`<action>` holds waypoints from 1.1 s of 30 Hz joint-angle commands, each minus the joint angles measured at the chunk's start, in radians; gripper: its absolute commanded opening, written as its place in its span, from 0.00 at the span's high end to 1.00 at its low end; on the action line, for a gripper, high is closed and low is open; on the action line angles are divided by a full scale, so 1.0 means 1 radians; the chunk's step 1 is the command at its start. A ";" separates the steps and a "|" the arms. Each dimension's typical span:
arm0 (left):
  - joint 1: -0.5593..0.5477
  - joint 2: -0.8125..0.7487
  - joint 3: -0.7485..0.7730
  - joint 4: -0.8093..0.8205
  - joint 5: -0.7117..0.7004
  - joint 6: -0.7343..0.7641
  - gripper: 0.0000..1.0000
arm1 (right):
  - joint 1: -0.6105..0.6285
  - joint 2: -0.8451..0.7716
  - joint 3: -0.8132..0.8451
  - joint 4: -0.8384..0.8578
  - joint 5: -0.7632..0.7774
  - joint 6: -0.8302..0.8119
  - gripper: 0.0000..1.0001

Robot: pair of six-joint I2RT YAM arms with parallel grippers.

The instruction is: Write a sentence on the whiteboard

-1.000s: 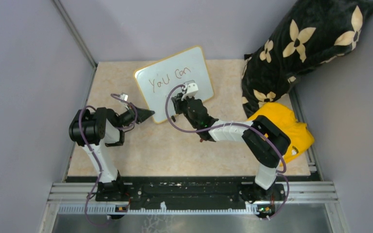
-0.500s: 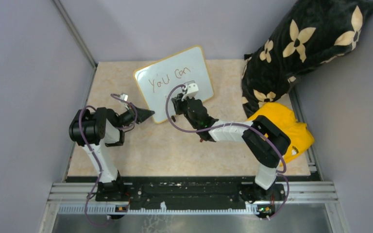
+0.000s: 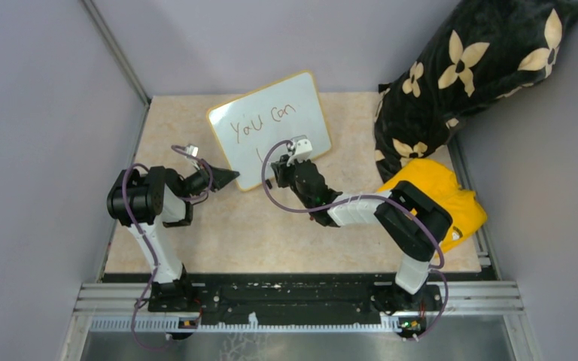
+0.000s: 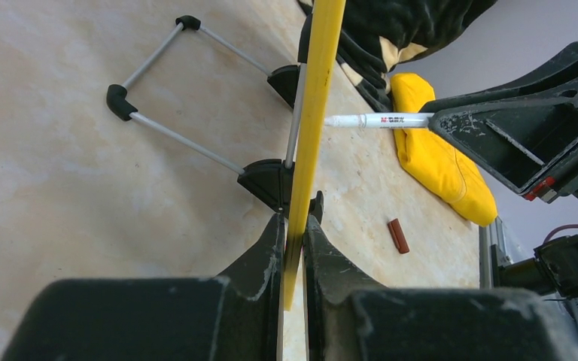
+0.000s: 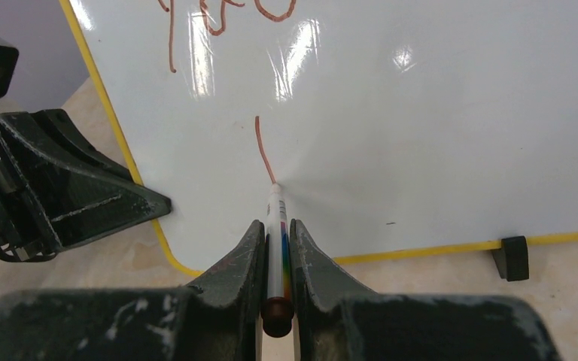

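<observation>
The whiteboard (image 3: 290, 105) stands tilted on its feet, white with a thin yellow frame (image 4: 312, 135). The sentence (image 3: 260, 120) reads "You can" on the top line, in dark ink. Below it runs a short vertical stroke (image 5: 263, 150). My left gripper (image 3: 229, 178) is shut on the board's lower left frame edge, as the left wrist view shows (image 4: 293, 226). My right gripper (image 5: 276, 226) is shut on a white marker (image 5: 275, 207). The marker's tip touches the board at the bottom end of the stroke. Seen from the left wrist, the marker (image 4: 376, 120) meets the board side-on.
A black pillow with cream flowers (image 3: 466, 68) and a yellow cloth (image 3: 444, 199) lie at the right. A small brown marker cap (image 4: 398, 235) lies on the tabletop. The board's wire stand (image 4: 120, 101) juts out behind it. Grey walls close in on the left, back and right.
My right gripper has drawn back toward the near edge with the marker, leaving a short downward stroke under "You". The left gripper and the board have stayed put.
</observation>
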 commanded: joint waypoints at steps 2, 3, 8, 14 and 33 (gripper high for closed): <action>-0.003 0.015 0.012 0.137 0.023 -0.021 1.00 | -0.002 -0.026 -0.017 -0.009 0.008 0.011 1.00; -0.003 0.015 0.012 0.137 0.023 -0.021 1.00 | -0.002 -0.026 -0.016 -0.009 0.009 0.011 1.00; -0.003 0.015 0.012 0.137 0.025 -0.022 1.00 | -0.003 -0.022 0.023 -0.017 0.003 0.003 1.00; -0.004 0.016 0.013 0.134 0.025 -0.022 1.00 | -0.002 -0.010 0.067 -0.029 -0.005 -0.005 1.00; -0.006 0.018 0.016 0.129 0.026 -0.025 1.00 | 0.015 0.027 0.125 -0.059 -0.098 -0.013 1.00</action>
